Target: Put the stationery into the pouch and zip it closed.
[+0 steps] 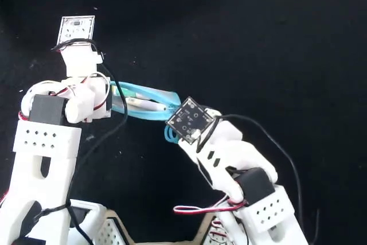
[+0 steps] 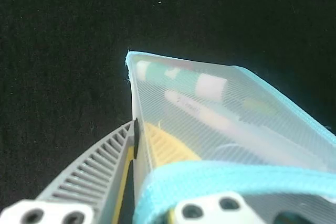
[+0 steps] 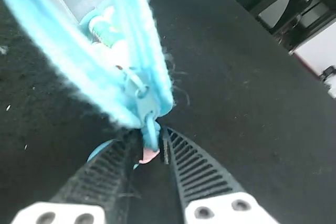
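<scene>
A clear mesh pouch (image 1: 140, 102) with light blue trim is held between the two arms above the black table, its mouth still parted. Pens and other stationery (image 2: 210, 108) show through its mesh side. My left gripper (image 2: 137, 153) is shut on one end of the pouch (image 2: 220, 124), the mesh pinched between its fingers. My right gripper (image 3: 150, 148) is shut on the blue zipper pull (image 3: 149, 132) at the pouch's other end, where the zipper slider (image 3: 142, 94) sits. In the high view the right gripper (image 1: 172, 127) is at the pouch's near right end.
The black table cloth (image 1: 275, 55) spreads out far and to the right. White arm bases (image 1: 40, 159) stand at the near edge. Dark equipment (image 3: 294, 9) sits beyond the table's edge.
</scene>
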`<state>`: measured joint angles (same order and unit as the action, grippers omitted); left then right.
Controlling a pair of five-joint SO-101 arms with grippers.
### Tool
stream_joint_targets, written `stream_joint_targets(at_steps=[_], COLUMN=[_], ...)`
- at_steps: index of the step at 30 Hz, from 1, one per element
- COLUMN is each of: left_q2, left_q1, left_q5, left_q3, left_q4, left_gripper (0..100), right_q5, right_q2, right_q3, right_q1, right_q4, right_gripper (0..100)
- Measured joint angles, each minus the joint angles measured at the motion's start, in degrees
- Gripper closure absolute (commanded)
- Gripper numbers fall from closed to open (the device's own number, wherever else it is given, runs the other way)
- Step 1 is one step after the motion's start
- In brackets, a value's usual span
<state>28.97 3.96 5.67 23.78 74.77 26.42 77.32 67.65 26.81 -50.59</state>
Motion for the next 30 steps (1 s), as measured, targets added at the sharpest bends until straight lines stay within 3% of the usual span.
stream_joint_targets(at_steps=[15,21,30], left_q2=[0.0,0.0,0.0], left_q1=[0.0,0.0,0.0], left_q5=[0.0,0.0,0.0], left_q3=[0.0,0.0,0.0], left_q4=[0.0,0.0,0.0], left_gripper=[97,97,97], right_q5=[-2.5,-5.7,-9.8], right_q2=[10.8,10.8,10.8], right_q3=[2.4,2.4,2.5], right_q1=[1.0,1.0,1.0], right_q4=[-4.2,-4.2,-3.0], right_gripper=[98.5,87.9,90.8])
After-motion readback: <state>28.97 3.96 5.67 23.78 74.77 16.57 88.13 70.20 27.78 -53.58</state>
